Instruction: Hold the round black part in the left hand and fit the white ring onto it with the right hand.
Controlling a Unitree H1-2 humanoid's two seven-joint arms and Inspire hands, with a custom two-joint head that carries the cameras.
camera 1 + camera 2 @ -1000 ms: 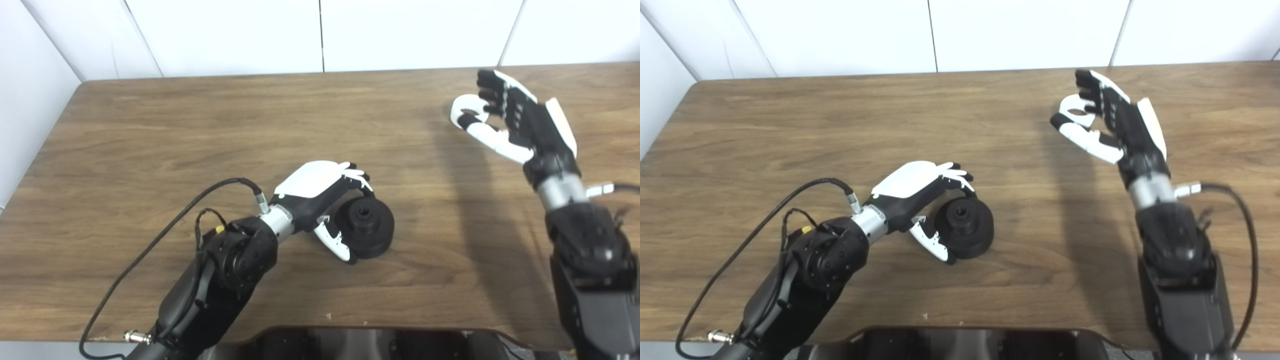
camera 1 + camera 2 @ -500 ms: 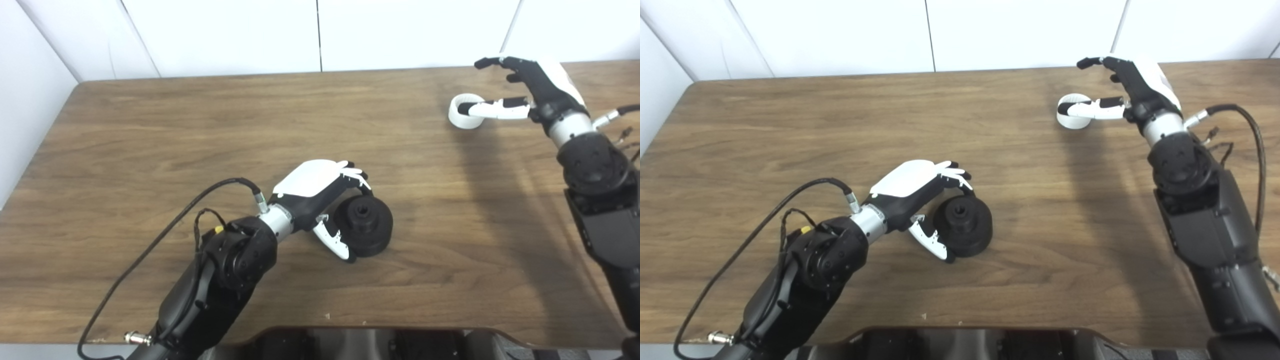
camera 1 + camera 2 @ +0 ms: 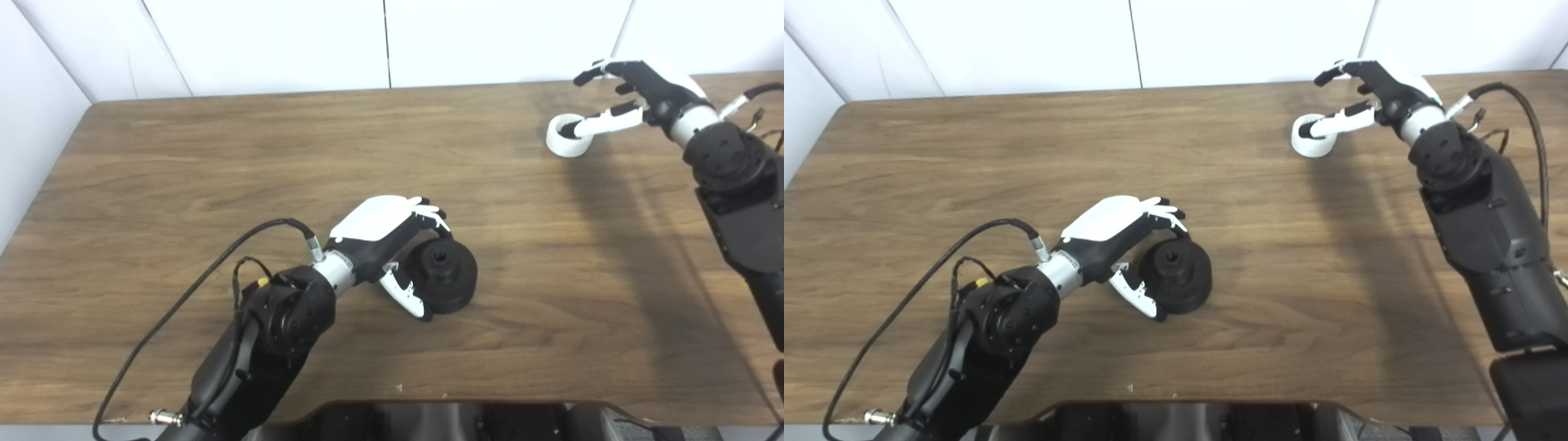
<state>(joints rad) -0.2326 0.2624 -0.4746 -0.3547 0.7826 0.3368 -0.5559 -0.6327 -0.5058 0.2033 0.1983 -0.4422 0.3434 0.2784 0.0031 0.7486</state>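
Left eye view: left hand (image 3: 392,236) grips black part (image 3: 442,275); right hand (image 3: 637,92) spread, thumb inside white ring (image 3: 566,136).

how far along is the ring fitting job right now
Done: the left hand is wrapped around the round black part, which rests on the table. In hand: the right hand is at the white ring on the far right of the table, thumb tip reaching into it, fingers spread above, not gripping it. Left: grasp the ring, carry it over and fit it onto the black part.
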